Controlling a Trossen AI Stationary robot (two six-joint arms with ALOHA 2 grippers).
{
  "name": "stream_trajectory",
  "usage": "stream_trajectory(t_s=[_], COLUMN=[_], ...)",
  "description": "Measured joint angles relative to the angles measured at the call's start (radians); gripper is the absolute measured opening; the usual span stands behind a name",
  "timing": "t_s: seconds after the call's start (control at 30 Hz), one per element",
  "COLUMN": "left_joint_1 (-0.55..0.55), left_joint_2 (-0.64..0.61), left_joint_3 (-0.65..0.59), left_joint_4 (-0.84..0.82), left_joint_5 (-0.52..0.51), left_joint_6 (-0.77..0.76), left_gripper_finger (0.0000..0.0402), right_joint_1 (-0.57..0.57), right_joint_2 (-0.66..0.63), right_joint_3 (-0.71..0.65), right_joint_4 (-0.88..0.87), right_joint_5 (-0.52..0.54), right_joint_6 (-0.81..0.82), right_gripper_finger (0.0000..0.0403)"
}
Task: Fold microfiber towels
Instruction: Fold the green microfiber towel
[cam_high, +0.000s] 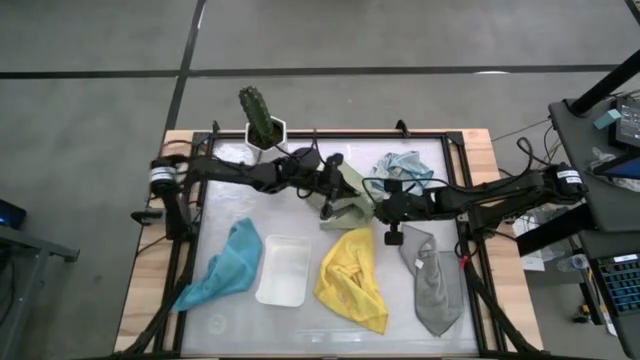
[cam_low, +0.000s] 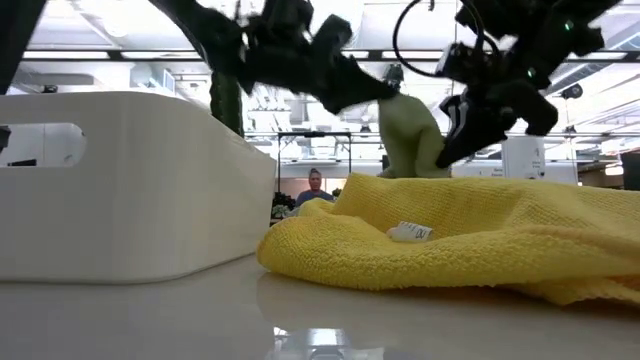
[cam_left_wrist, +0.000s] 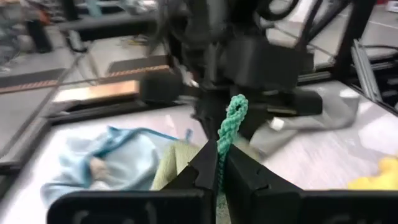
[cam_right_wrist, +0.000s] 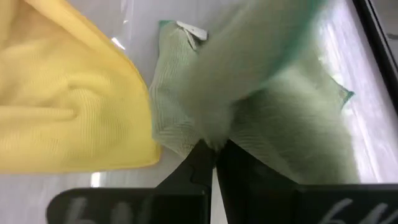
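Pale green towel (cam_high: 349, 197) hangs pinched at mid-table between both grippers: the left gripper (cam_high: 335, 196) has its fingers (cam_left_wrist: 205, 167) clamped on the cloth's green stitched hem, while the right gripper (cam_high: 385, 207) nips a fold from the opposite side. Part of the cloth is lifted and bunched, the rest draped on the table. Crowding it are the yellow towel (cam_high: 352, 276) just in front and the light blue towel (cam_high: 400, 168) behind. Bare tabletop (cam_high: 230, 205) lies open to the left, beyond the white tray (cam_high: 283, 270) and teal towel (cam_high: 228, 265); the grey towel (cam_high: 433, 285) sprawls to the right.
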Motion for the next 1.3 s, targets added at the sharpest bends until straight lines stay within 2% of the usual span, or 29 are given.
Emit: stream_trajectory(t_s=[0.17, 0.33, 0.43, 0.6, 0.7, 0.83, 0.93, 1.07, 1.2, 1.3], left_joint_1=[-0.008, -0.036, -0.043, -0.070, -0.102, -0.149, -0.167, -0.175, -0.179, -0.179], left_joint_2=[-0.142, -0.260, -0.323, -0.398, -0.425, -0.431, -0.428, -0.406, -0.401, -0.403], left_joint_3=[0.000, 0.000, 0.000, 0.000, 0.000, 0.000, 0.000, -0.008, -0.026, -0.035], left_joint_4=[-0.117, -0.219, -0.257, -0.348, -0.499, -0.696, -0.796, -0.884, -0.879, -0.874], left_joint_5=[-0.095, -0.254, -0.297, -0.316, -0.411, -0.647, -0.743, -0.761, -0.764, -0.764], left_joint_6=[-0.001, 0.007, 0.006, -0.043, -0.055, -0.088, -0.165, -0.237, -0.239, -0.239], left_gripper_finger=[0.0000, 0.0000, 0.0000, 0.0000, 0.0000, 0.0000, 0.0000, 0.0000, 0.0000, 0.0000], right_joint_1=[-0.003, -0.004, -0.022, -0.043, -0.042, -0.042, -0.042, -0.040, -0.039, -0.039], right_joint_2=[-0.009, -0.009, -0.009, -0.010, -0.010, -0.010, -0.010, -0.009, -0.008, -0.003], right_joint_3=[0.132, 0.275, 0.369, 0.488, 0.501, 0.445, 0.360, 0.194, 0.018, -0.093], right_joint_4=[-0.105, -0.203, -0.262, -0.353, -0.360, -0.360, -0.340, -0.205, 0.052, 0.236], right_joint_5=[0.011, 0.035, 0.034, 0.035, 0.024, 0.025, 0.026, -0.018, -0.166, -0.198], right_joint_6=[-0.083, -0.163, -0.163, -0.100, -0.049, 0.035, 0.105, 0.170, 0.233, 0.269], right_gripper_finger=[0.0008, 0.0008, 0.0010, 0.0045, 0.0079, 0.0128, 0.0158, 0.0187, 0.0200, 0.0199])
